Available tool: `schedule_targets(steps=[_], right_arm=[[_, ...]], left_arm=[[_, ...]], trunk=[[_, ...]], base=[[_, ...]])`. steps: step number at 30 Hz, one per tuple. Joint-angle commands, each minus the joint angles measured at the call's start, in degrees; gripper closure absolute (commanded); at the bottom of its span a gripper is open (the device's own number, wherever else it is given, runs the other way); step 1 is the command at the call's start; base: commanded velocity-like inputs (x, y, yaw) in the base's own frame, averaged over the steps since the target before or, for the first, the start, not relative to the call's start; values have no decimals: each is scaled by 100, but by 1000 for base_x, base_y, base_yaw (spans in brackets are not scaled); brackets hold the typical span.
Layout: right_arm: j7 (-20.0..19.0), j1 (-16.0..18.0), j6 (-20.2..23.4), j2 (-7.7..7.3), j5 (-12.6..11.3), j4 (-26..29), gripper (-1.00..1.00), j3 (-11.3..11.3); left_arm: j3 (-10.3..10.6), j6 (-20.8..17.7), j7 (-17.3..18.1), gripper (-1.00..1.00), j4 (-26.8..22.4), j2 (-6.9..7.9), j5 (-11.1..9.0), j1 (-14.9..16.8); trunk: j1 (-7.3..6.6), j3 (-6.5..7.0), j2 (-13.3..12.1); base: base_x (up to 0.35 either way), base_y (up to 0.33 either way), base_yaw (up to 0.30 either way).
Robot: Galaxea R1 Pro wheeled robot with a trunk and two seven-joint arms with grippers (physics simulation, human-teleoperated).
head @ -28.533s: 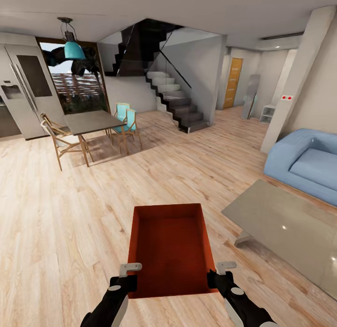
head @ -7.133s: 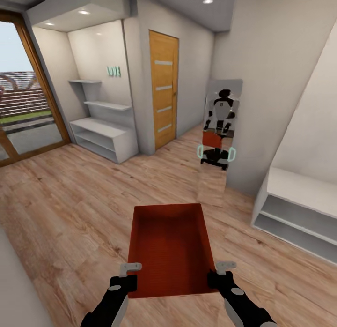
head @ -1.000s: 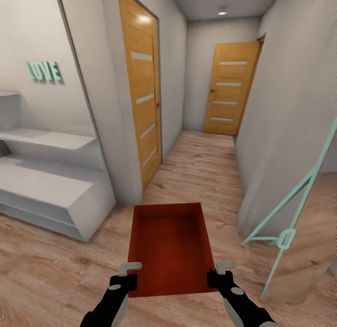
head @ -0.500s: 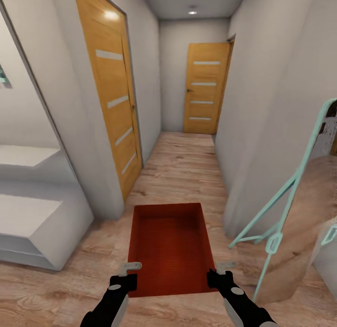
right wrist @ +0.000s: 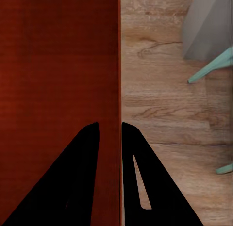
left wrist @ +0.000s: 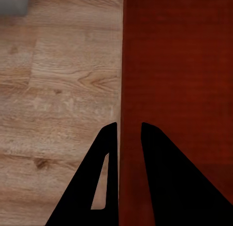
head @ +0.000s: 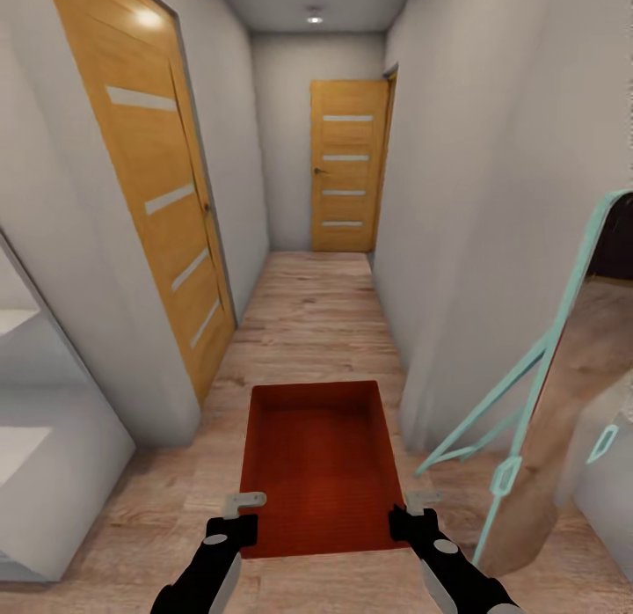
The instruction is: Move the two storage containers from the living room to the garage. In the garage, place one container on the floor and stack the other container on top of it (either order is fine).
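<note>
1. the left gripper (head: 243,507) is closed tight on the left wall of the storage container (head: 315,460). in the left wrist view one dark finger (left wrist: 109,153) is outside the wall and the other is inside, with just the thin wall between them
2. the right gripper (head: 413,504) is closed the same way on the right wall. in the right wrist view its fingers (right wrist: 130,153) pinch the thin red edge, one on each side
3. the red container is held flat in front of the robot, up above the wood floor (head: 312,315). it is open on top and has nothing in it
4. under the container and all around is light wood floor
5. ahead is a narrow hall with a wood door at the far end (head: 347,165) and another wood door on the left wall (head: 163,192)
6. on the right a mirror with a mint green frame (head: 563,394) leans by the wall. on the left is a bit of a white shelf (head: 44,456)
7. a moment ago the far door was more to the right and more of the white shelf could be seen. the camera has turned and moved on, so the hall is now more straight ahead
8. the grippers and the container sit in the same place in the head view as before, and the hold has not changed
</note>
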State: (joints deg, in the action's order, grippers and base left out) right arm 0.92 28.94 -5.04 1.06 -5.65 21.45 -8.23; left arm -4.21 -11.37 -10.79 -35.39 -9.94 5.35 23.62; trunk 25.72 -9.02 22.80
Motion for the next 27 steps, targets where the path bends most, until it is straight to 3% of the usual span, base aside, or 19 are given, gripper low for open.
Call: schedule_targets(steps=[1, 16, 27], right_arm=[[5, 6, -23, -45, -85, -27, 100, -99], [5, 6, -23, -45, -85, -27, 100, -100], [5, 6, -23, -45, -85, -27, 100, -100]], left_arm=[[-10, -41, -11, 100, -56, -6, 107, 7], [-10, -41, -11, 100, -53, -6, 107, 6], [-10, -47, -11, 100, -56, -6, 107, 3]], trunk=[[6, -12, 11], [6, -12, 11], [6, -16, 11]], base=[[326, 123, -249], [314, 132, -39], [326, 13, 68]])
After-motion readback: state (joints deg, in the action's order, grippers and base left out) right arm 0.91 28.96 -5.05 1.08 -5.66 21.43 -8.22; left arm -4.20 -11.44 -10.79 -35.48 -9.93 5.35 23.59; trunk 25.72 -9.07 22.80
